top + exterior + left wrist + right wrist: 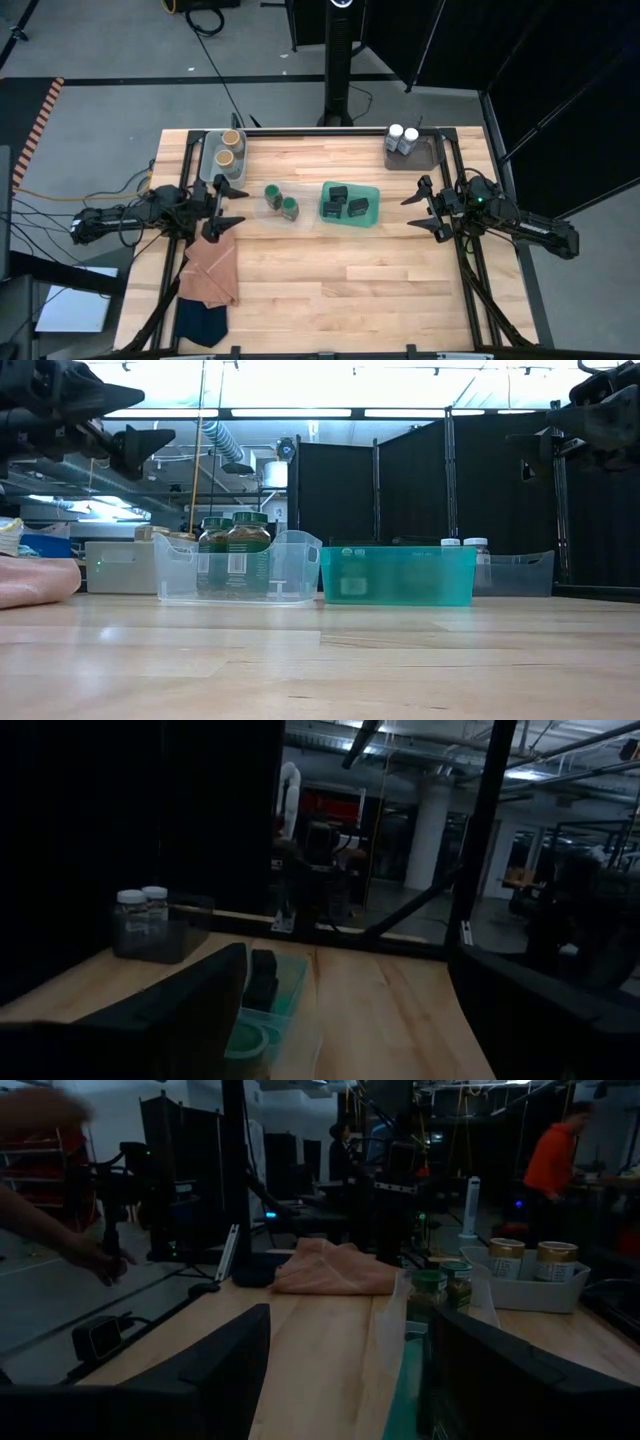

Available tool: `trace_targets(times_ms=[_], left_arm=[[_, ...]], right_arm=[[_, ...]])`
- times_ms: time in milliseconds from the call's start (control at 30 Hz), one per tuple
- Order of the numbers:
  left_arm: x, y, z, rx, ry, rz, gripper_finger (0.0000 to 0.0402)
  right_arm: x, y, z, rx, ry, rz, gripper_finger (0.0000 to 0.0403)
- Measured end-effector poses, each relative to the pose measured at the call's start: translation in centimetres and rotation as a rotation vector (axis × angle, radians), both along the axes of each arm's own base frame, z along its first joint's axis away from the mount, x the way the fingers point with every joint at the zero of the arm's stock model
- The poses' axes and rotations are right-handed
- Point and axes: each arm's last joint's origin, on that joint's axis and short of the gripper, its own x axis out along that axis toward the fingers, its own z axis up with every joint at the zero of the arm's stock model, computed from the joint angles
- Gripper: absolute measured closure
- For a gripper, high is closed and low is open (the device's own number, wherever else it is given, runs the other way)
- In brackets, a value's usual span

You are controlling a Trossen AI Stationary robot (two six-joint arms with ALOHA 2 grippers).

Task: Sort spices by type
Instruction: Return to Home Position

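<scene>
**Left claw** [243, 205]: fingers spread wide, nothing held; raised above the pale wooden worktop [330, 285].
- Just ahead of its fingertips: clear plastic bin [303, 565] holding two round jars with green lids [289, 207].
- Off one finger, near: grey plastic bin [207, 150] holding two round jars with tan lids [231, 138].
- Off the other finger, below and close: folded orange cloth [210, 265]. Past the orange cloth: folded navy cloth [200, 322].

**Right claw** [406, 213]: fingers also spread wide, nothing held; raised likewise.
- Ahead of its fingertips, a little apart: teal plastic tray [350, 186] holding three small dark rectangular tins [357, 206].
- Off one finger, farther out: second grey plastic bin [427, 155] holding two round jars with white lids [403, 135].

**Condition of lot:** every spice sat in a bin with its own kind, and none was loose on the worktop. Sorting judged complete, with only the arms' retreat outstanding.

**Hazards noted (judgement):**
- The left claw had the least room. A dip while swinging away could clip the light clear bin's rim, shunt it, or topple the tall green-lidded jars.
- A low pass could catch an open finger in the orange cloth and drag it.
- A sideways sweep could knock the tan-lidded jars' bin.
- The right claw carried less risk, having more room before the teal tray.
- Both claws sat above the bin rims in the low view, so a level withdrawal looked safe.
</scene>
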Motion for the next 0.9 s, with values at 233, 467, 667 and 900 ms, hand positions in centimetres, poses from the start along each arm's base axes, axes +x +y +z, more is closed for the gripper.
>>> trace_targets(times_ms=[233, 467, 667, 900], left_arm=[[0.0, 0.0, 0.1, -0.002, -0.015, -0.001, 0.0048], [0.1, 0.0, -0.5, 0.033, 0.049, 0.004, 0.0048], [0.1, 0.0, -0.5, 0.027, 0.049, 0.002, 0.0048], [0.0, 0.0, 0.3, 0.035, -0.036, 0.003, 0.0048]], right_arm=[[0.0, 0.0, 0.0, 0.000, 0.000, 0.001, 0.0123], [0.0, 0.0, 0.0, 0.000, 0.000, 0.001, 0.0123], [0.0, 0.0, 0.0, 0.000, 0.000, 0.000, 0.0123], [0.0, 0.0, 0.0, 0.000, 0.000, 0.001, 0.0123]])
